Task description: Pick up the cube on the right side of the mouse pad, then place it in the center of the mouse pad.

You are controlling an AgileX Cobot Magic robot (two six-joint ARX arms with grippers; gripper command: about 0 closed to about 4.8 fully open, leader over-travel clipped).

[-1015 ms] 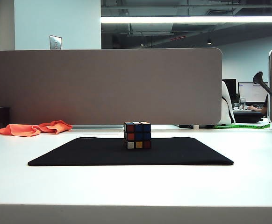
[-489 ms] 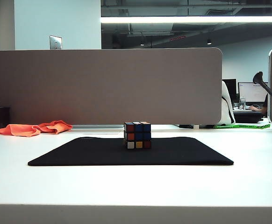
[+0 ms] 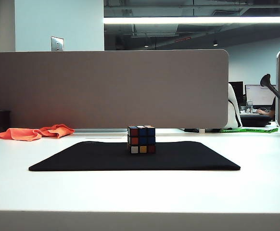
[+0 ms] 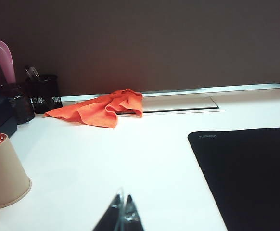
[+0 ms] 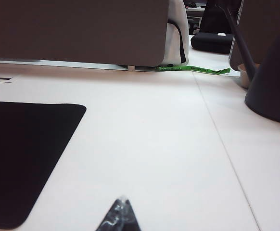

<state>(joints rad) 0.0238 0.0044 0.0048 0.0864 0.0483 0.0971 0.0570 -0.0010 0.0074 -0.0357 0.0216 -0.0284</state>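
- Two pincers nearest of all, neither showing in the exterior view. Left gripper (image 4: 123,214) well above the white table (image 3: 140,192), off the left edge of the large thin black rectangular mouse pad (image 3: 82,159). Tips pressed together to a point, nothing between them, nothing touched.
- Right gripper (image 5: 120,214) well above the table off the pad's right edge. Tips likewise pressed together, empty, clear of the pad.
- Further in, the small puzzle cube with black edges and red, blue, orange, white and yellow stickers (image 3: 141,139). Standing flat on the pad, about midway between its left and right edges and seemingly nearer the far edge than the near one. Exact depth hard to tell from so low an angle.
- By judgement, placement done and only a clean retreat in hand. To do it well: keep both closed pincers well apart from the cube, sweep nothing across the pad, and avoid nudging the thin mat, likely to slide and carry the cube off centre.
- Farthest, a crumpled orange cloth (image 3: 34,132) by the table's far left edge. No part in this step.
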